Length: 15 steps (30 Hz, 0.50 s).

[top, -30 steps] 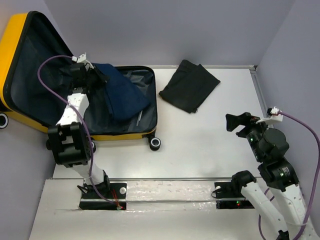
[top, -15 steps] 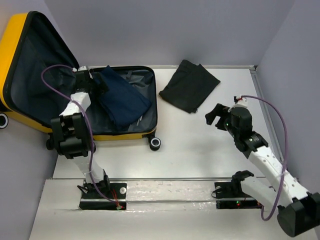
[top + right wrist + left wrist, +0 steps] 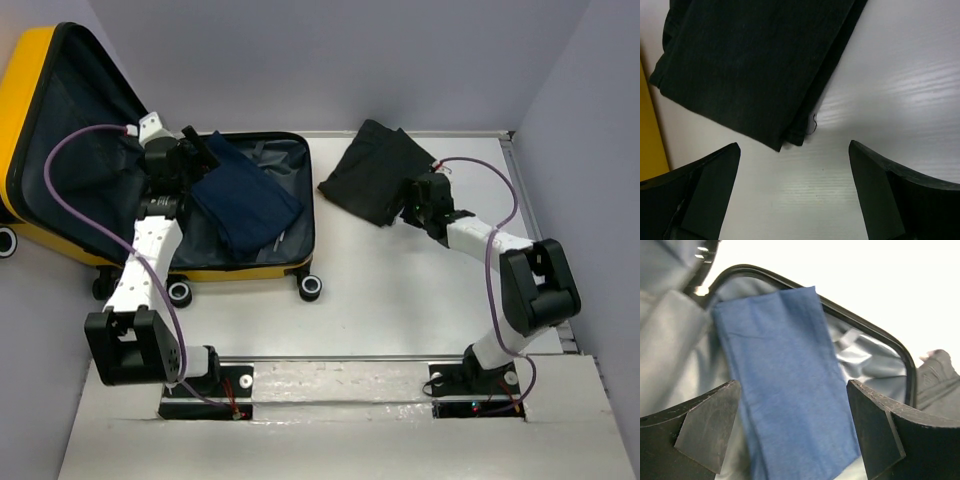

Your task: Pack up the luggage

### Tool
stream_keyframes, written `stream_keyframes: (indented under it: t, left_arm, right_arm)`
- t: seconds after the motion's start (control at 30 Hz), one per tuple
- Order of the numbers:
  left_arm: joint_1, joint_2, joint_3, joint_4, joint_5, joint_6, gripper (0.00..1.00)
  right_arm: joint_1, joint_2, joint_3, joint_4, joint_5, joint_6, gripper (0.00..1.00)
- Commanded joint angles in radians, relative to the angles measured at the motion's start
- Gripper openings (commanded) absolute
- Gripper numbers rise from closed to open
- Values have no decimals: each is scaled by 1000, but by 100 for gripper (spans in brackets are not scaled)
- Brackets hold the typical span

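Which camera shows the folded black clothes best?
The top external view: it shows nearly the whole pile of black clothes. The right wrist view shows only one end, close up; the left wrist view catches just a sliver at its right edge.

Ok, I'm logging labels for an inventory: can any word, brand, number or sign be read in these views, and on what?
None can be read. No text shows on the open yellow hard-shell suitcase, the folded navy cloth inside it, the folded black cloth or the white table.
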Motion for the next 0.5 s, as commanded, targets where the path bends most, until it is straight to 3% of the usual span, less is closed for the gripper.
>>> stream_keyframes:
  t: [0.0, 0.1, 0.23, 0.3, 0.4, 0.43, 0.47]
  left_arm:
    - [-23, 106, 69, 34, 43, -19, 99]
    - [-21, 250, 126, 27, 61, -24, 98]
    - [-21, 329, 146, 39, 73, -30, 98]
    - [-23, 330, 132, 50, 83, -42, 97]
    - [-84, 280, 84, 100, 110, -59, 97]
    - [-104, 242, 83, 111, 116, -56, 97]
    - [-130, 225, 89, 114, 118, -50, 97]
  right_arm:
    - [-34, 122, 115, 91, 3, 50, 95]
    - [-43, 217, 180, 93, -45, 62, 92]
    - [-43, 315, 226, 92, -89, 81, 83]
    - [-43, 346, 231, 92, -106, 84, 74]
    - [-43, 394, 246, 92, -131, 75, 50]
    - [-43, 397, 238, 93, -131, 75, 33]
    - [-43, 392, 229, 96, -129, 75, 24]
